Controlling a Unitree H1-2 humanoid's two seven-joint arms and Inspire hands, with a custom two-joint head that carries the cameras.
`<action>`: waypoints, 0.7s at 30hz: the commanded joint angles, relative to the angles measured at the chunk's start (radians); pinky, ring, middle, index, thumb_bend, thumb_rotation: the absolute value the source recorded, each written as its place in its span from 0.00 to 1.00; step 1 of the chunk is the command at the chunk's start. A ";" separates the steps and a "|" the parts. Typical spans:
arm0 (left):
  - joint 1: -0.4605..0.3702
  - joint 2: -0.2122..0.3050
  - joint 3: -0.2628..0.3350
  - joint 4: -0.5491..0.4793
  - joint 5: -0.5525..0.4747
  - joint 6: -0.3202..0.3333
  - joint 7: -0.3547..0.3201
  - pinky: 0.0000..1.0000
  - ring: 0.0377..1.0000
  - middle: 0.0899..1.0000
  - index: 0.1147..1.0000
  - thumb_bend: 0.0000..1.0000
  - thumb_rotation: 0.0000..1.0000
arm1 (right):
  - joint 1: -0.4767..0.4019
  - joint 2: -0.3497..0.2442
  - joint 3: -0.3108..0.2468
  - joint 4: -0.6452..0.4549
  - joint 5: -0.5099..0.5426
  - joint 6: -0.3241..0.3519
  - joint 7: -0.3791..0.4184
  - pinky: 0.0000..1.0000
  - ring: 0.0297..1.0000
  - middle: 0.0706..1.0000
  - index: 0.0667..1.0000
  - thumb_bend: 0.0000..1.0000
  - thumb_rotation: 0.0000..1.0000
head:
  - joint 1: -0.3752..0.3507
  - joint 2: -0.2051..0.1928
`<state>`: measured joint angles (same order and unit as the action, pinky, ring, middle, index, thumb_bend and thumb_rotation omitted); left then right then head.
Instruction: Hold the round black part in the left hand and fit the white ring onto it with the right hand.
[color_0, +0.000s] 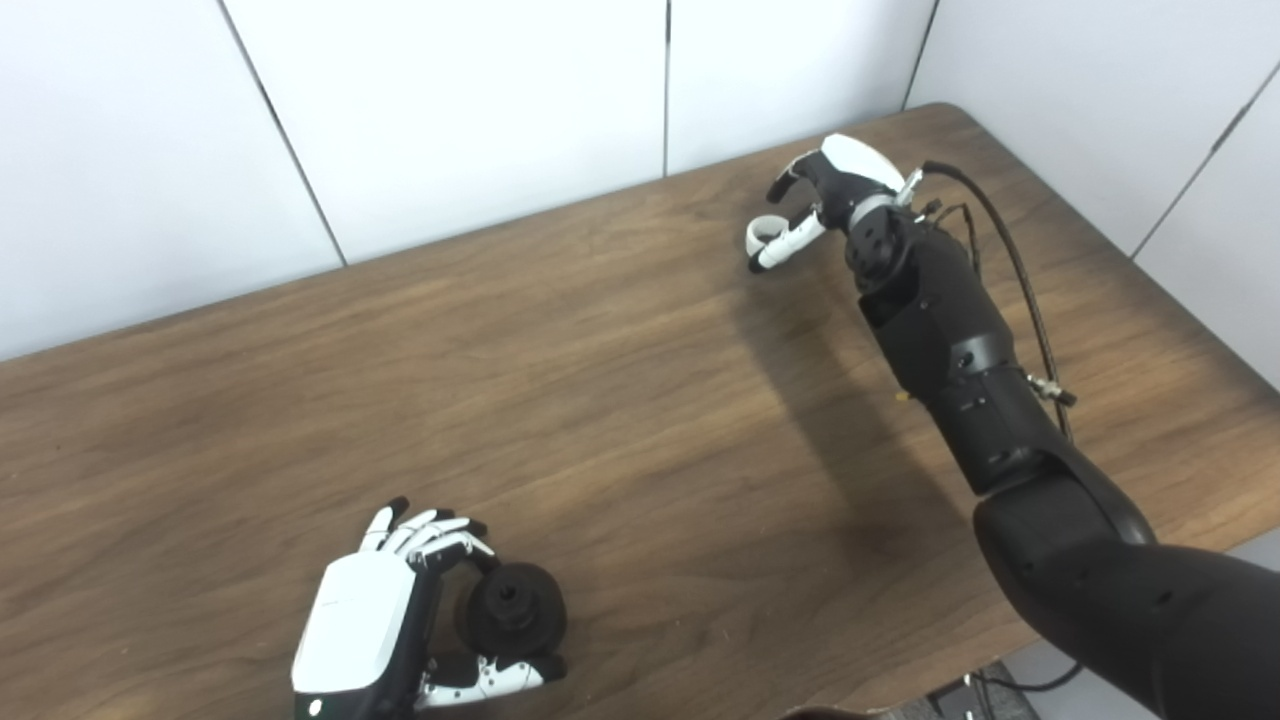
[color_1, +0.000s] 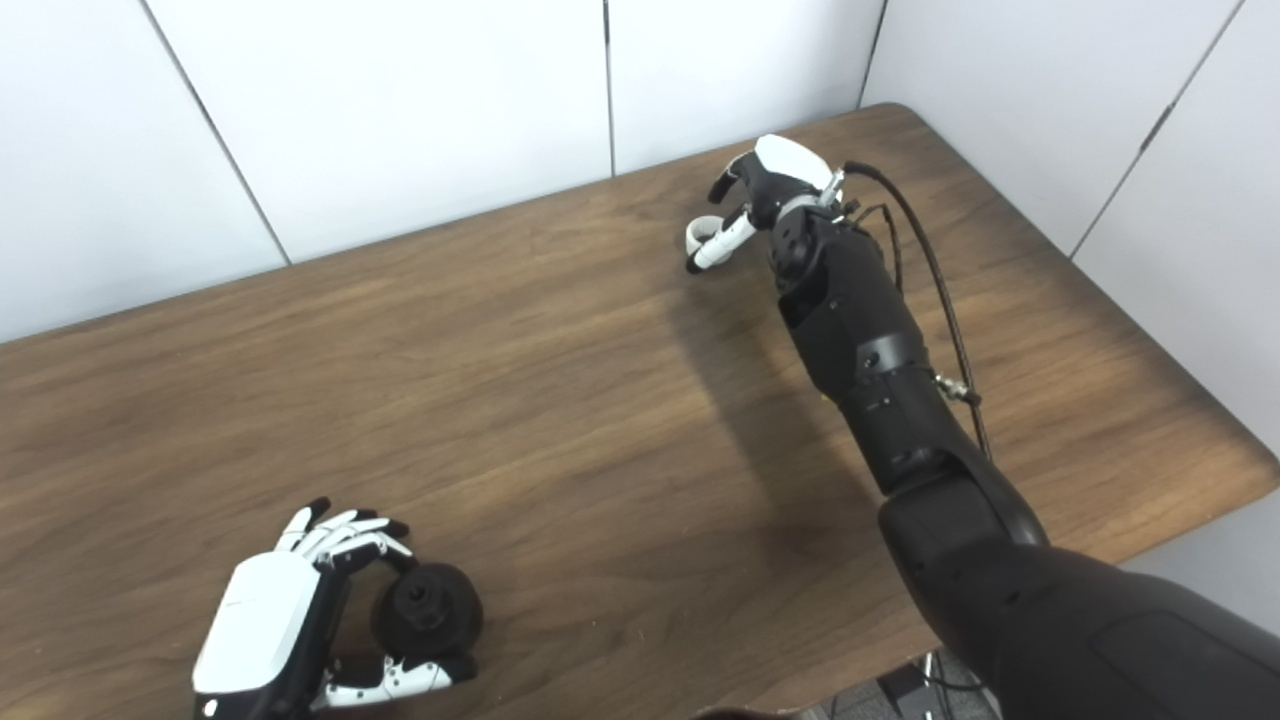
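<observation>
The round black part (color_0: 512, 608) is near the table's front left edge, held in my left hand (color_0: 372, 620), whose fingers and thumb are closed around it. The white ring (color_0: 762, 230) is at the far right of the table. My right hand (color_0: 815, 200) is stretched out to it, with curled fingers (color_0: 786, 184) above the ring and the thumb (color_0: 790, 243) against its near side. A gap shows between the fingers and the ring. I cannot tell if the ring rests on the table or is lifted.
The brown wooden table (color_0: 600, 400) runs back to white wall panels. Its right edge and far right corner are close to my right arm (color_0: 950, 340). A black cable (color_0: 1010, 250) loops along that arm's forearm.
</observation>
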<state>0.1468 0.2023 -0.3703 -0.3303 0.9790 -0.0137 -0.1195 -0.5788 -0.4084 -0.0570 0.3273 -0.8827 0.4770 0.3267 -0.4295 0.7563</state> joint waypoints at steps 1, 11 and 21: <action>0.009 0.008 0.002 -0.020 0.009 0.003 -0.010 0.96 0.82 0.71 0.42 0.52 0.05 | -0.040 -0.032 -0.017 -0.021 -0.024 -0.007 0.001 1.00 1.00 0.94 0.67 0.85 0.21 | -0.001 0.001; 0.009 0.009 0.003 -0.022 0.011 0.003 -0.011 0.96 0.82 0.71 0.42 0.52 0.05 | -0.037 -0.030 -0.004 -0.025 -0.027 -0.007 0.008 1.00 1.00 0.94 0.66 0.85 0.22 | 0.002 0.005; 0.009 0.006 0.002 -0.023 0.013 0.004 -0.010 0.96 0.82 0.71 0.42 0.52 0.05 | -0.037 -0.020 0.017 -0.026 -0.013 -0.007 0.006 1.00 1.00 0.93 0.64 0.83 0.22 | 0.008 0.006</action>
<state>0.1515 0.2017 -0.3700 -0.3382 0.9793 -0.0132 -0.1222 -0.5774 -0.4077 -0.0399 0.3272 -0.8956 0.4770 0.3416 -0.4204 0.7609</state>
